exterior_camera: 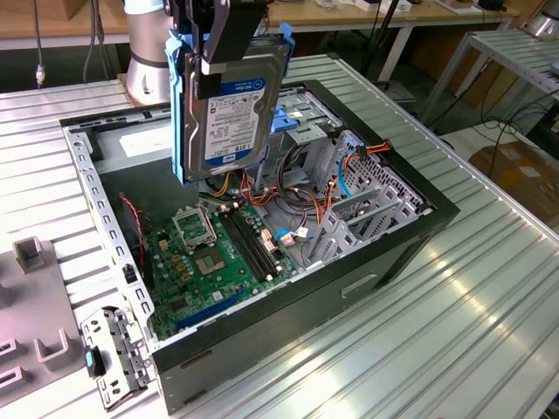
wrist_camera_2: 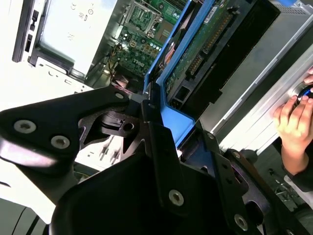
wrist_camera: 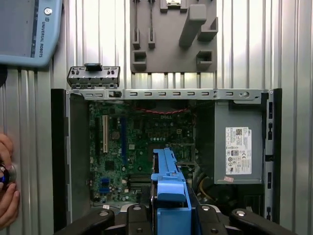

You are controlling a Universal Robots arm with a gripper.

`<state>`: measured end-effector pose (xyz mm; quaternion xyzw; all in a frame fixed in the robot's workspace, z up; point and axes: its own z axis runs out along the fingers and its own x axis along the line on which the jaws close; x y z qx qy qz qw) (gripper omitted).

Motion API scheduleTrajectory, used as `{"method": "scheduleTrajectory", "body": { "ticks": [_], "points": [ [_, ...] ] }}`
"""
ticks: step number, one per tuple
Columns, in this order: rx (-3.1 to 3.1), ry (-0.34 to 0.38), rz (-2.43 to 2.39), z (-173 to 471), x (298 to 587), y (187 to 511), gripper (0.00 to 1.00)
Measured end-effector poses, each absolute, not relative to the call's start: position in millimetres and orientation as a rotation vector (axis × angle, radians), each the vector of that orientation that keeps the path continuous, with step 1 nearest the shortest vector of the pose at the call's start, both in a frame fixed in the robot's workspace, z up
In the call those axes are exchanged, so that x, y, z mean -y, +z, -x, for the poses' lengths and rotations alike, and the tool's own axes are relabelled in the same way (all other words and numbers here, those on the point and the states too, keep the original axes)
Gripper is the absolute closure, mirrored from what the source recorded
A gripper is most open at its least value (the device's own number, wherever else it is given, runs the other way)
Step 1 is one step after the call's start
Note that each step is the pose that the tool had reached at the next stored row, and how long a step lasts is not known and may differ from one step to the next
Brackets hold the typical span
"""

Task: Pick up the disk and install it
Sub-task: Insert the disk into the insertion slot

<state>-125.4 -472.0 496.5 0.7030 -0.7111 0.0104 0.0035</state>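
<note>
The disk (exterior_camera: 231, 105) hangs on edge above the open computer case (exterior_camera: 393, 253), its white label with a blue band facing the exterior view and blue carrier rails framing it. My gripper (exterior_camera: 220, 39) is shut on its top edge. In the second wrist view the disk (wrist_camera_2: 205, 44) shows its green circuit-board side, and my gripper (wrist_camera_2: 161, 122) clamps the blue carrier. The first wrist view looks straight down past my gripper (wrist_camera: 168, 213) and the disk's blue carrier (wrist_camera: 168, 181) into the case, over the motherboard's edge beside the power-supply box (wrist_camera: 237, 147).
The motherboard (exterior_camera: 218, 253) lies on the case floor, with a blue-railed drive cage (exterior_camera: 306, 122) and loose cables behind the disk. A person's hand (wrist_camera: 7, 191) rests on the table beside the case. A grey fixture plate (wrist_camera: 171, 44) and a metal bracket (exterior_camera: 109, 358) lie near the case.
</note>
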Motion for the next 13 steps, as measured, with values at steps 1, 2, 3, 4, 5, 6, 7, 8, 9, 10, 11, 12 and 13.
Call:
{"method": "scheduleTrajectory", "body": {
  "ticks": [1,2,3,4,5,6,7,8,9,10,11,12,13],
  "points": [
    [2.229,0.033,-2.204,125,473,496,0.63],
    [2.229,0.033,-2.203,122,474,496,0.63],
    [2.229,0.033,-2.203,120,474,496,0.63],
    [2.229,0.033,-2.204,117,474,496,0.63],
    [2.229,0.033,-2.204,115,474,496,0.63],
    [2.229,0.033,-2.203,112,474,496,0.63],
    [2.229,0.033,-2.203,109,474,496,0.63],
    [2.229,0.033,-2.203,107,474,496,0.63],
    [2.229,0.033,-2.203,102,474,496,0.63],
    [2.229,0.033,-2.203,99,474,496,0.63],
    [2.229,0.033,-2.203,97,474,496,0.63],
    [2.229,0.033,-2.203,90,474,496,0.63],
    [2.229,0.033,-2.203,88,474,496,0.63]
  ]
}}
